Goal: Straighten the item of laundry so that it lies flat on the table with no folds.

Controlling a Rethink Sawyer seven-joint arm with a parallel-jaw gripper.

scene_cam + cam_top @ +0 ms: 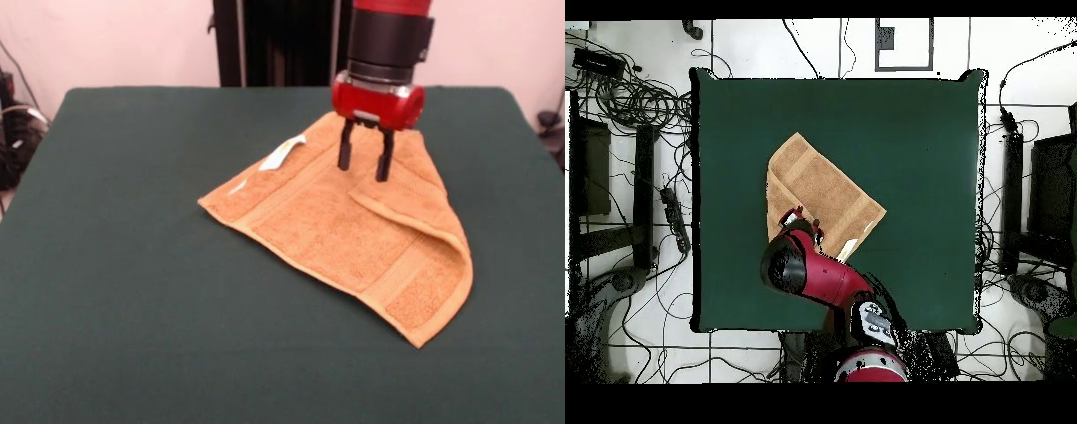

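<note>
Tan-orange towel (344,230) under open gripper (365,162)

Nothing readable is showing anywhere: the tag (282,153) on the towel (344,221) is lying white and blank (any print is too small to tell).

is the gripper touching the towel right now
Cannot tell. In the front view the open gripper has its tips right over the towel beside the folded-over flap, but no contact or gap shows plainly. In the overhead view the arm hides it.
</note>
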